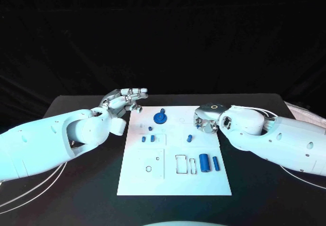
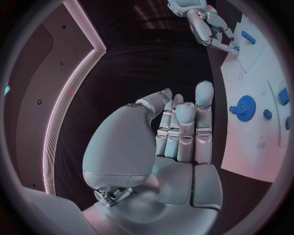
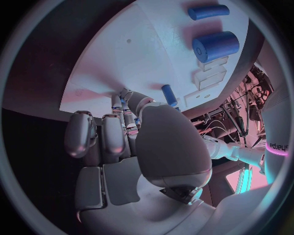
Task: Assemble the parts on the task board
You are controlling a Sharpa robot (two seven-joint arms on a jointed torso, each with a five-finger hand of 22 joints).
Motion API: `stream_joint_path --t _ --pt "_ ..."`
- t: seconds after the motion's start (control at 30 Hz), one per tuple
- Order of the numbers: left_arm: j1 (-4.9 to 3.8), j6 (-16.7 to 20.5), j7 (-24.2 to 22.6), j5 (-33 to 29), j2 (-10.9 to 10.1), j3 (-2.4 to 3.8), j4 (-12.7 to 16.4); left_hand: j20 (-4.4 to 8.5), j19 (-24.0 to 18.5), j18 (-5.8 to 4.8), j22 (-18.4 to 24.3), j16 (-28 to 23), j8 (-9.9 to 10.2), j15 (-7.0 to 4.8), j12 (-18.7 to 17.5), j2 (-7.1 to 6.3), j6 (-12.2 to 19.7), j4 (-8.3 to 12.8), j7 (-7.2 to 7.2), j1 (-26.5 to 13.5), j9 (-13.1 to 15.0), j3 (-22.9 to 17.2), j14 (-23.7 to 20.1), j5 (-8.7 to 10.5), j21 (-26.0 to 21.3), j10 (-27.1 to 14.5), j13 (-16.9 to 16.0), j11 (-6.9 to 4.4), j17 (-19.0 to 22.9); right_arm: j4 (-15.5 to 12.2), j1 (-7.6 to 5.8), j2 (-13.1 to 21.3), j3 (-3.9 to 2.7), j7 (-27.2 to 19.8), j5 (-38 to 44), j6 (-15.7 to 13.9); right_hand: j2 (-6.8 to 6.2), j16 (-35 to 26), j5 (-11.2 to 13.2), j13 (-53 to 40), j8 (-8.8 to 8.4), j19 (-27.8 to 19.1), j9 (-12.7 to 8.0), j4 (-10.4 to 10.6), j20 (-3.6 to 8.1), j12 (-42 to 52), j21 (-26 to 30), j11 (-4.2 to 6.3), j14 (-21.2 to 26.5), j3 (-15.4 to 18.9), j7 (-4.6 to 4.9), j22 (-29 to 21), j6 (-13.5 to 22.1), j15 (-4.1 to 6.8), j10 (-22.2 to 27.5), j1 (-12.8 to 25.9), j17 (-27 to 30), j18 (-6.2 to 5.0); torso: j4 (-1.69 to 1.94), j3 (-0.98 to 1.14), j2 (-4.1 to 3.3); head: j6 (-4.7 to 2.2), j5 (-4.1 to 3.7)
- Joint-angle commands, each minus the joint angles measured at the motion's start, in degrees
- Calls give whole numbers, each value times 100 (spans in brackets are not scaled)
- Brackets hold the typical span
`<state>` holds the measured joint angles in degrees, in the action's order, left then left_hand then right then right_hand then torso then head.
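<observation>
Hand: the right silver many-fingered hand reaches over the board, its fingers curled down toward the surface; whether they hold anything cannot be told.
Board: the flat white task board lies beyond the fingers.
Large part: a thick blue cylinder lies on the board.
Slim part: a long thin blue rod lies just beyond the thick cylinder, apart from it.
Small part: a short blue peg lies near the fingertips.
Recesses: pale rectangular cut-outs lie between the peg and the thick cylinder.

Cool bluish light falls from above onto the white task board, leaving the surroundings black; wrist views bend strongly at their rims.
</observation>
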<state>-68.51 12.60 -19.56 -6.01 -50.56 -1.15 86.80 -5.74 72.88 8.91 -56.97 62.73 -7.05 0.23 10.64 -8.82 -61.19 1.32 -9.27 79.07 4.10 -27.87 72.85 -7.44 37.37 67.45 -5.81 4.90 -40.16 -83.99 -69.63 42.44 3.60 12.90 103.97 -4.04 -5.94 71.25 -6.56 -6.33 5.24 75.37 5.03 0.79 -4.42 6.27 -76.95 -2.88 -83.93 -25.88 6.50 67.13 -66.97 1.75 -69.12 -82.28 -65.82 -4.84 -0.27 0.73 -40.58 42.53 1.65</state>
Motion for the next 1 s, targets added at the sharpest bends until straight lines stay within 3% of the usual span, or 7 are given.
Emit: stream_joint_path --t 0.03,0.3,0.53,1.0 --pt "-1 -44 -38 -29 12 3 18 -9 -39 74 9 -23 -24 -3 32 27 -6 -1 -12 -7 -7 29 -27 -36 -28 -37 -9 16 5 24 69 -12 39 94 168 168 77 40 116 19 -6 43 7 -19 2 -1 -44 -5 -227 -39 -4 16 -34 4 -30 29 -16 -20 -6 0 -2 7 -2" --pt "-1 -6 -60 -21 12 3 18 -10 -42 74 15 -22 -27 -1 43 39 1 12 -17 10 -8 37 -31 -39 -38 -49 -12 18 12 -51 84 14 40 232 261 -239 133 44 263 53 3 126 34 -55 -3 -12 -119 0 -229 -87 -8 144 -99 6 -132 61 -4 7 -7 0 4 0 -23" --pt "-1 13 -69 -20 12 2 8 -10 -42 74 15 -22 -27 -1 43 39 1 12 -17 10 -8 37 -31 -39 -38 -49 -12 18 12 -299 80 193 16 347 266 -580 153 34 348 71 -1 170 43 -59 -6 -28 -160 -4 -227 -108 -2 213 -110 0 -157 87 19 22 -2 0 6 0 -40" --pt "0 0 -63 -20 7 -1 -23 -11 -42 74 18 -23 -29 0 55 43 6 24 -21 21 -9 46 -35 -39 -42 -57 -15 21 23 -836 14 517 -58 438 154 -700 147 51 365 84 3 212 54 -49 -16 -37 -199 -12 -231 -107 2 281 -133 -19 -191 132 6 38 -10 7 -4 -4 -51"
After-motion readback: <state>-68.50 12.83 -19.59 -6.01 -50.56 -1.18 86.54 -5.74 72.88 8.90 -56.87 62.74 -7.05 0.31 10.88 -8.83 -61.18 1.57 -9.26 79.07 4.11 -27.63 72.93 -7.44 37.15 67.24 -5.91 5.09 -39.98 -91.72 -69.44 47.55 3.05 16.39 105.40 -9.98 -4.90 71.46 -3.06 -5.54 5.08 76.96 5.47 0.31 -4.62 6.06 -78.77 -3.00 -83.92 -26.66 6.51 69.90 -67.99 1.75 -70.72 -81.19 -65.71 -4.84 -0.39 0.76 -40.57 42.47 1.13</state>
